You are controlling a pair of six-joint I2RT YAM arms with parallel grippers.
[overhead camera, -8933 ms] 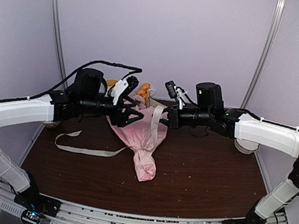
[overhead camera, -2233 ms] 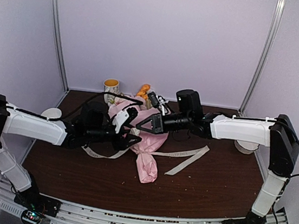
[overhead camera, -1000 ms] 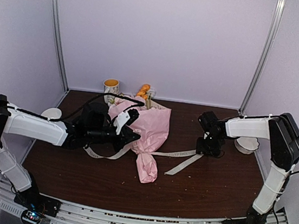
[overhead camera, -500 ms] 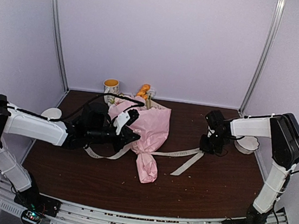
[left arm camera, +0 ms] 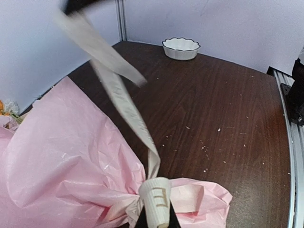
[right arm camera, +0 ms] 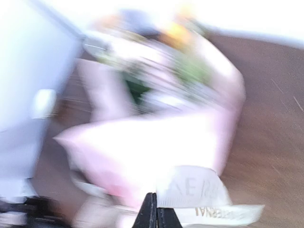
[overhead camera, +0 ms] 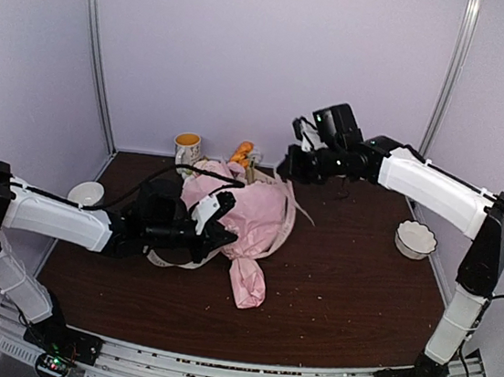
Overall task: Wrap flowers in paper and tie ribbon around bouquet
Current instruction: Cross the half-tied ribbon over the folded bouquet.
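Note:
The bouquet point(overhead camera: 258, 212) lies on the table as a cone of pale pink paper point(left arm camera: 66, 161), with orange flowers point(overhead camera: 242, 153) showing at its far, wide end. My left gripper point(overhead camera: 220, 231) is shut on the ribbon point(left arm camera: 124, 102) at the gathered neck, and the cream band loops over its tip point(left arm camera: 156, 216). My right gripper point(overhead camera: 284, 171) is raised above the wide end and shut on the ribbon's other part point(right arm camera: 199, 190), which carries printed letters. From it the ribbon point(overhead camera: 290, 200) hangs down across the paper. The right wrist view is blurred.
A flowered mug point(overhead camera: 186, 148) stands at the back left by the wall. One white bowl point(overhead camera: 86, 193) sits at the left edge and another white bowl point(overhead camera: 414, 238) at the right. The paper's twisted tail point(overhead camera: 246, 284) points toward the front.
My right gripper shut on the ribbon's end lying on the table at the right, then carried it up and left over the bouquet. The left gripper shifted slightly right and down, and closed.

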